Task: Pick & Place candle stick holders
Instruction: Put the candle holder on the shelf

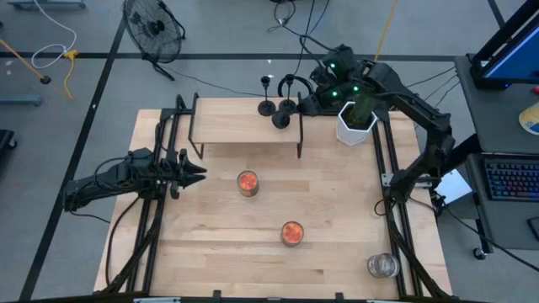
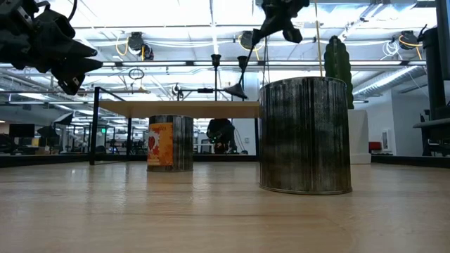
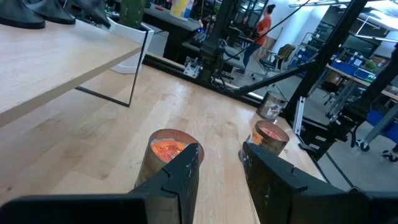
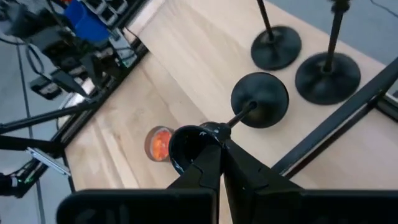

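My right gripper [image 4: 214, 148] pinches a candle stick holder [image 4: 259, 99] at its cup; I should lower it slowly, keeping it upright.

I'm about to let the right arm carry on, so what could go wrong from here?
The right gripper pinches only the top cup of a tilted candle stick holder, so it may swing or slip. Its base hangs close to the two holders standing on the shelf and could topple them.

Two candle stick holders [image 1: 279, 108] on raised shelf [image 1: 236, 122] — jars below.
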`<action>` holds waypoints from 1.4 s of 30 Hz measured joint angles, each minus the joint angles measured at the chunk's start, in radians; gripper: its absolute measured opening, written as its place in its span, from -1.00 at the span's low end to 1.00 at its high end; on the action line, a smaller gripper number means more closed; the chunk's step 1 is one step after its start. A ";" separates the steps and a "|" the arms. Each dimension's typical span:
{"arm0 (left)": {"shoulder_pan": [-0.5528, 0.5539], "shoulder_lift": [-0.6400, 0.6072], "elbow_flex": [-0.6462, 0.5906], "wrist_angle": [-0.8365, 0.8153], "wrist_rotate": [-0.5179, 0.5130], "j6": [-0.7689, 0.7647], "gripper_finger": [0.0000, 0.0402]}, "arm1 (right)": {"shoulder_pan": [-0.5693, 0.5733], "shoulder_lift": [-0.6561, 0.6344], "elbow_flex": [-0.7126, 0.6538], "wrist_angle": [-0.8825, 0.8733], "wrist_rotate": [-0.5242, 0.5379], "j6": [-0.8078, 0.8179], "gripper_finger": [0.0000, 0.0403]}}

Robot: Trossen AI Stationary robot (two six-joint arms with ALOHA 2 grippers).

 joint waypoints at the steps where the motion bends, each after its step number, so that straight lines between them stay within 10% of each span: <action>1: 0.000 0.000 0.000 0.000 0.000 0.000 -0.36 | -0.001 0.003 -0.001 -0.005 -0.002 -0.004 -1.00; 42: 0.000 0.000 0.000 0.000 0.000 0.001 -0.36 | -0.020 0.021 -0.001 -0.009 -0.054 -0.056 -0.87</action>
